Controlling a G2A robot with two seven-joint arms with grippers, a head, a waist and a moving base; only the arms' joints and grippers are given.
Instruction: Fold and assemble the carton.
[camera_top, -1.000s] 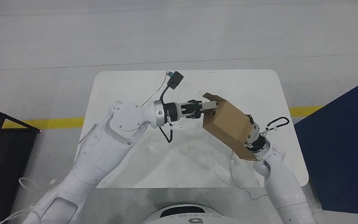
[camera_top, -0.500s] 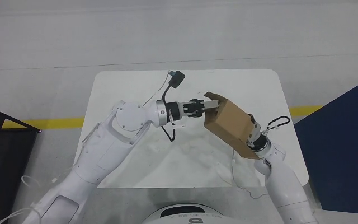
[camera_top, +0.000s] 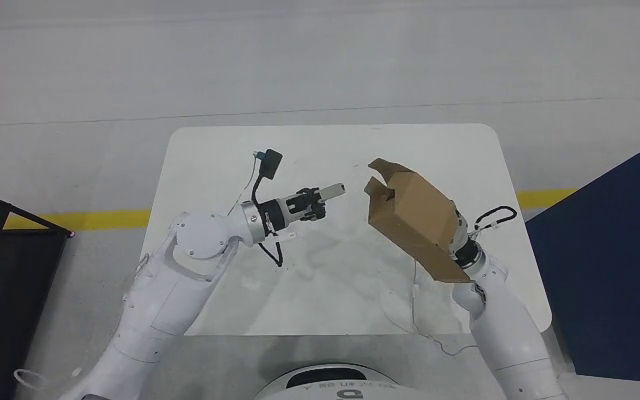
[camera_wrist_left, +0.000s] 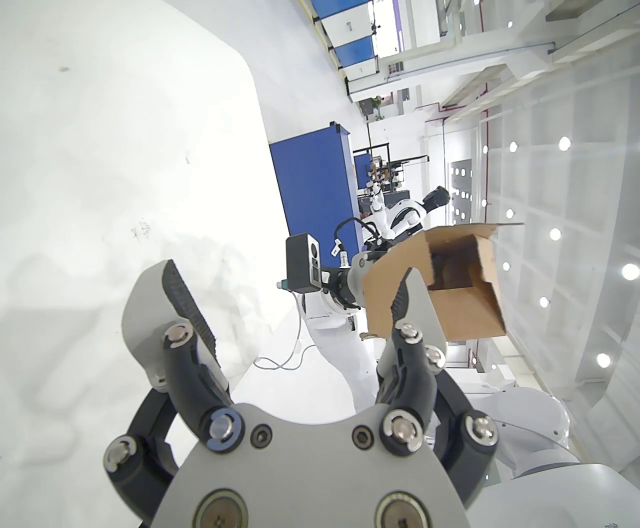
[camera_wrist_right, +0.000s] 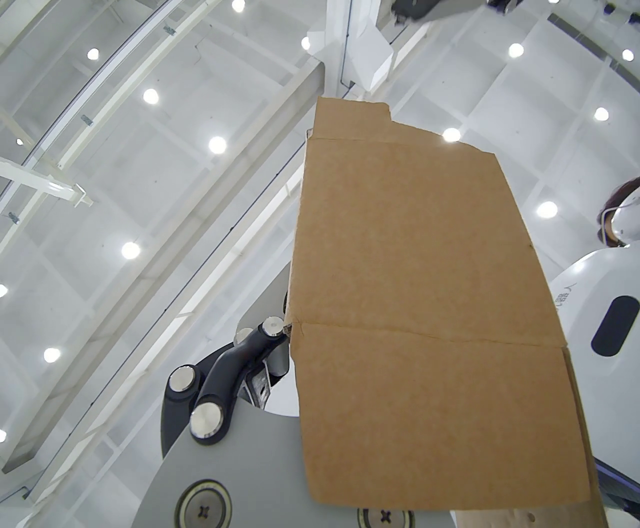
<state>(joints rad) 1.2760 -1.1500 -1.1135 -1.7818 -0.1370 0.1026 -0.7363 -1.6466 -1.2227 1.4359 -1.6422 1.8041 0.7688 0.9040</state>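
left end effector (camera_wrist_left: 289, 272): fingers spread wide apart, nothing held or touched, poised over the counter (camera_top: 330, 280).
right end effector (camera_wrist_right: 287, 332): clamped on one wall of the carton (camera_top: 410, 212).
carton: held above the counter, open end turned toward the left end effector, well apart from it.

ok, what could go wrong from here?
The carton hangs above the table in the right gripper alone, gripped at one end: a push could twist or slip it. The left gripper is open and apart, so the half-folded flaps may spring open.
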